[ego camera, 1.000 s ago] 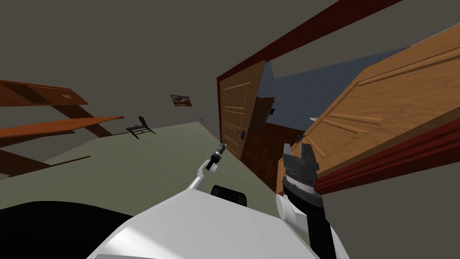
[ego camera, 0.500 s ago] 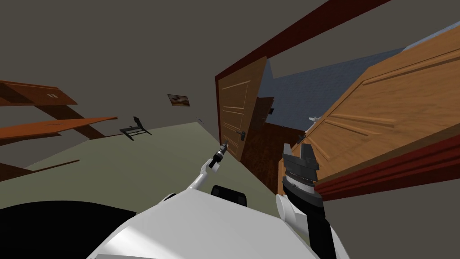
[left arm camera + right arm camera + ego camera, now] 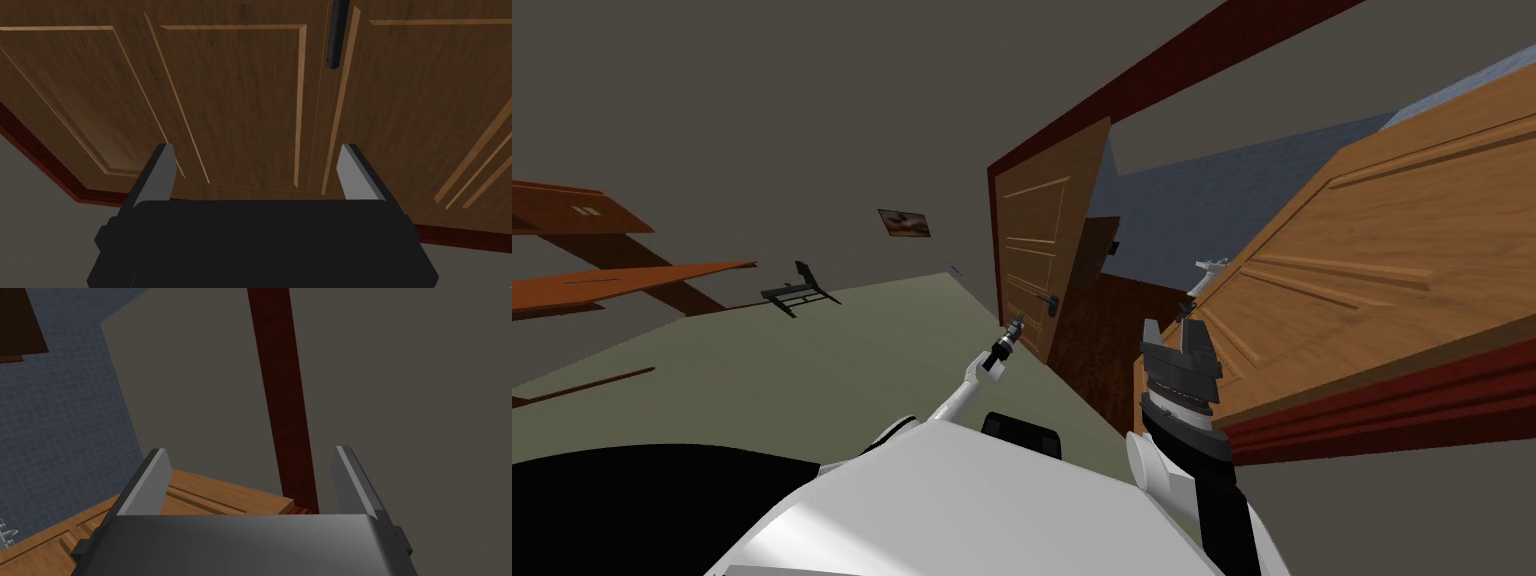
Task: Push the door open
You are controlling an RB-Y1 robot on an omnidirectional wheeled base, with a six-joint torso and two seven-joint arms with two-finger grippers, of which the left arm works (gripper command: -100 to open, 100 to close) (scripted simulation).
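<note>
Brown door (image 3: pixel 240 100) nearer spread left pincer (image 3: pixel 256 150) than before; right pincer (image 3: pixel 251 450) spread too.

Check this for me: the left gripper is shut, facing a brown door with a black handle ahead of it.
Wrong on one count: the left gripper is open, not shut; the left wrist view shows its fingers standing well apart. It does face the brown door with the black handle ahead.

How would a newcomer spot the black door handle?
Start at the dark red door frame. Its left brown wooden leaf carries the black lever handle, near the left gripper. It alone is black against the leaf's brown panel mouldings.
</note>
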